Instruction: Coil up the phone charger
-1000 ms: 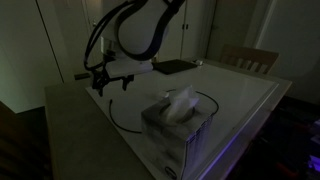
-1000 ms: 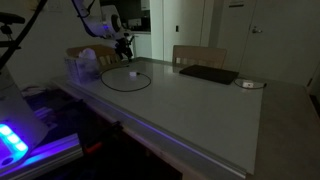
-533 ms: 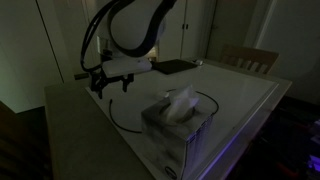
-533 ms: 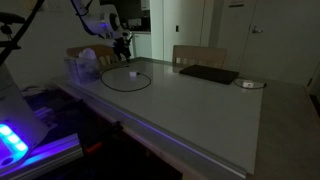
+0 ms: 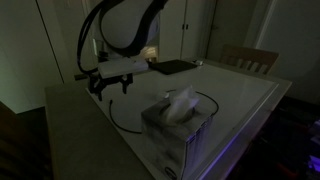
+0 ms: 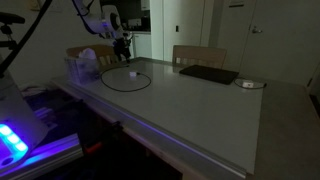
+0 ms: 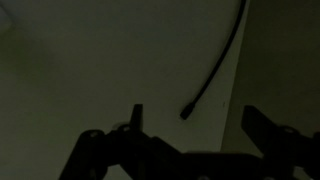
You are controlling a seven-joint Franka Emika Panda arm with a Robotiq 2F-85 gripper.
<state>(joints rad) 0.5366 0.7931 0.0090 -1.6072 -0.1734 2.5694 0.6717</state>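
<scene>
The phone charger [image 6: 128, 88] lies as a dark loop on the pale table, with its small white plug block [image 6: 134, 72] at the loop's far side. In an exterior view the cable [image 5: 122, 120] curves round the tissue box. In the wrist view the cable's free end [image 7: 190, 108] lies on the table between my fingers. My gripper [image 7: 195, 125] is open and empty, hovering above that end; it also shows in both exterior views [image 5: 109, 86] [image 6: 122, 45].
A tissue box [image 5: 180, 128] [image 6: 85, 66] stands inside or beside the loop near the table edge. A flat black pad [image 5: 175, 67] [image 6: 208, 74] lies farther back. A small white plug block with a dark cable sits beside the pad. A chair back [image 6: 198, 55] stands behind the table.
The arm's upper links have swung slightly to the left in an exterior view. The gripper has shifted a little with them and stays open. The cable has not moved.
</scene>
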